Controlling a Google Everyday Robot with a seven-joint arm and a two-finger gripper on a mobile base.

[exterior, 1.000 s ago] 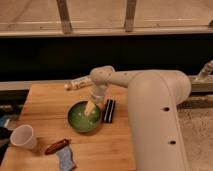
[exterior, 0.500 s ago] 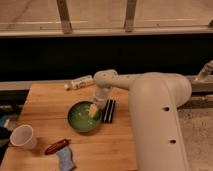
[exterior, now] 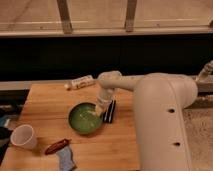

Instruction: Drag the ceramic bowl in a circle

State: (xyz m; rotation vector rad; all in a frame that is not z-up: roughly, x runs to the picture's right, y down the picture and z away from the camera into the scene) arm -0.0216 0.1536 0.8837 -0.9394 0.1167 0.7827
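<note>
The ceramic bowl is a round, shallow, glossy green bowl on the wooden table, near its middle. My gripper reaches down from the white arm to the bowl's right rim, with its tip inside or on the rim. A black part sits just right of the bowl beside the gripper.
A white paper cup stands at the front left. A red-brown packet and a blue packet lie at the front. A small white bottle lies on its side at the table's back edge. A dark wall and rail run behind.
The bowl has stayed near the same spot, but the gripper has moved right and down to its right rim; the arm's elbow has shifted slightly between the frames.
</note>
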